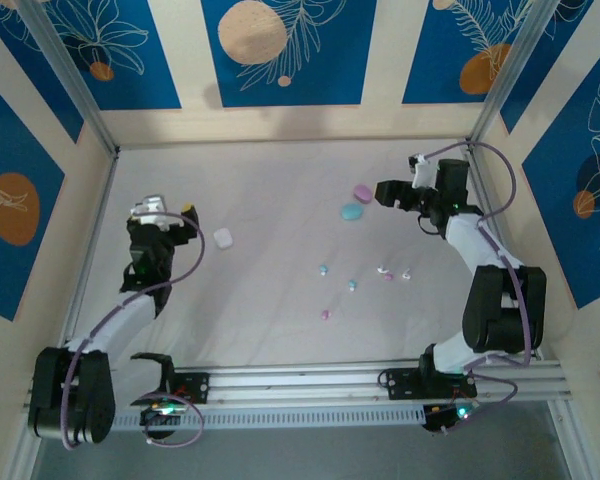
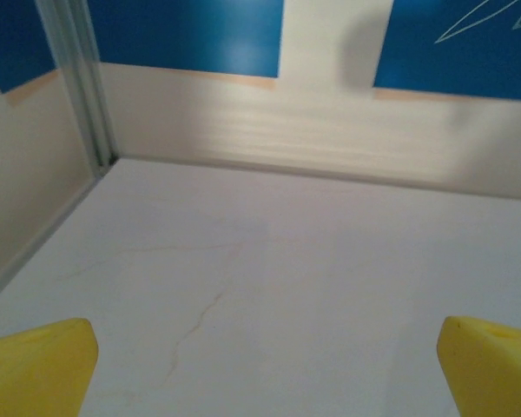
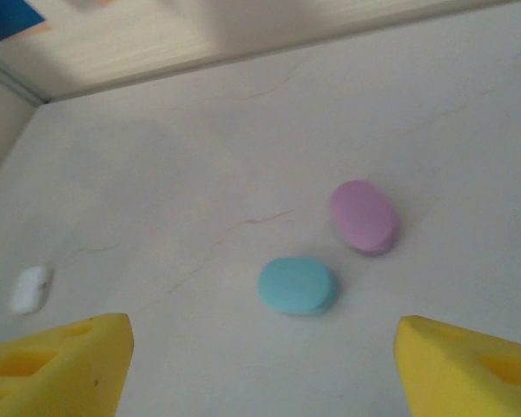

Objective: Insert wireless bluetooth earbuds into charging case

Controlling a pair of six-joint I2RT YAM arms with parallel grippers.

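Observation:
Several tiny earbuds lie loose mid-table: a pale blue one [image 1: 322, 270], another [image 1: 352, 285], two pink ones [image 1: 325, 314] and two whitish ones [image 1: 384, 272] [image 1: 406, 274]. Three closed pebble cases rest on the table: blue [image 1: 352, 211] [image 3: 297, 285], pink-purple [image 1: 363, 192] [image 3: 363, 215] and white [image 1: 222, 238] [image 3: 29, 289]. My right gripper [image 1: 383, 192] [image 3: 260, 373] hovers just right of the pink and blue cases, open, with nothing between its yellow fingers [image 3: 61, 365]. My left gripper [image 1: 170, 211] [image 2: 265, 373] is open over bare table at the left, the white case a little to its right.
The white table [image 1: 260, 190] is walled by cream and blue panels, with metal corner posts [image 1: 80, 100] [image 1: 500, 90]. The back wall [image 2: 330, 130] stands close ahead of the left gripper. An aluminium rail [image 1: 310, 385] carries both arm bases along the near edge.

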